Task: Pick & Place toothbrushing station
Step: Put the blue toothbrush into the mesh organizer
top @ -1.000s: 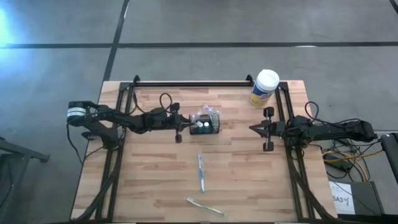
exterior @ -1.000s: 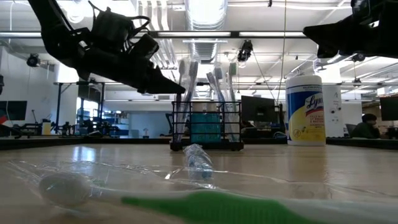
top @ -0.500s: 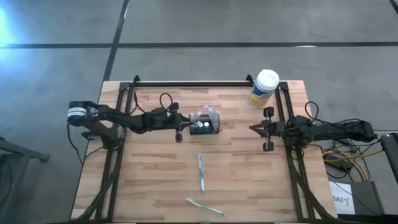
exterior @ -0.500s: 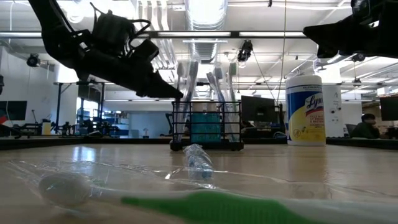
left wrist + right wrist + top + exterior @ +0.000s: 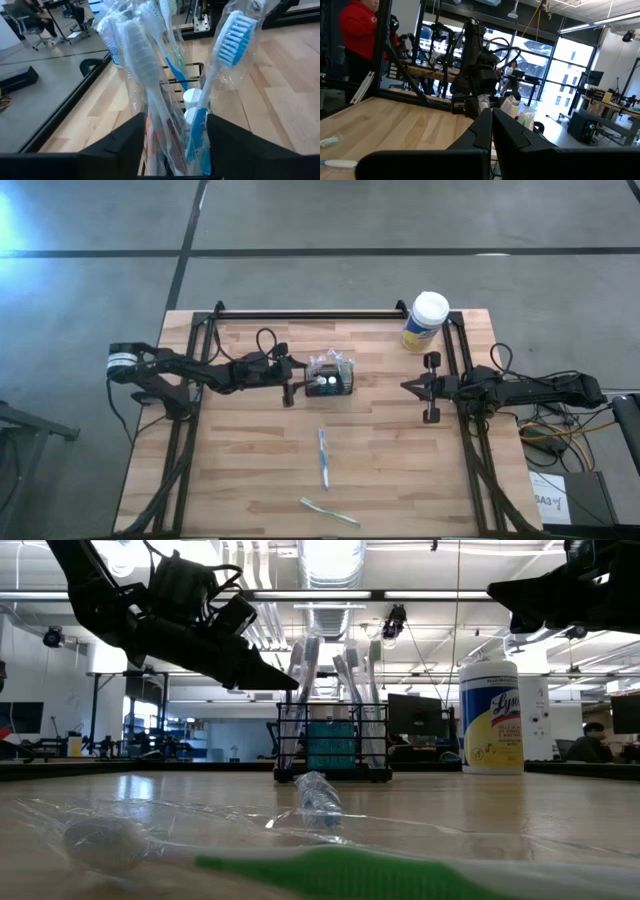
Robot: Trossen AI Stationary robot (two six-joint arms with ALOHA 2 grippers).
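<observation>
The toothbrushing station, a small black wire caddy, stands on its base at the table's middle with several wrapped toothbrushes upright in it. My left gripper is at its left side, open. In the left wrist view its fingers stand on either side of the wrapped brushes above the caddy's rim. My right gripper hovers shut to the caddy's right, well apart from it. My left gripper comes level from the table's left, with the wrapped brush handles between its spread fingers. I cannot tell whether the fingers touch the wrappers.
A blue wrapped toothbrush and a green one lie loose on the near half of the table; the green one fills the low view's foreground. A yellow canister with a white lid stands at the far right corner.
My left gripper has opened at the caddy's left side, and the arm itself has barely shifted. The caddy and its brushes stand where they were.
</observation>
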